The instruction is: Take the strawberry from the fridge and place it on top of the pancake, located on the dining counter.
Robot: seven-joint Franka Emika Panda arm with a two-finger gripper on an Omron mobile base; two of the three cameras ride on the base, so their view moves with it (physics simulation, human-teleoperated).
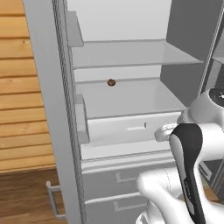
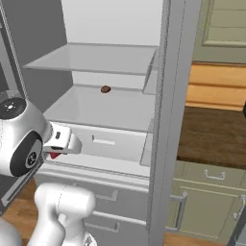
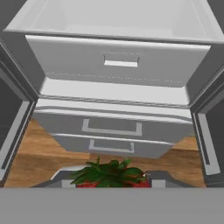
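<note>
Hand view gives us the strawberry, red with green leaves, clamped between the gripper tips just in front of the open fridge, above its two lower drawers. From the right base view we see red under the hand, near the inner drawer. A small round brown item sits far back on the middle shelf.

Pale horizontal wood-plank wall over brown wooden floor; sage-green cabinets beside, evenly lit
</note>
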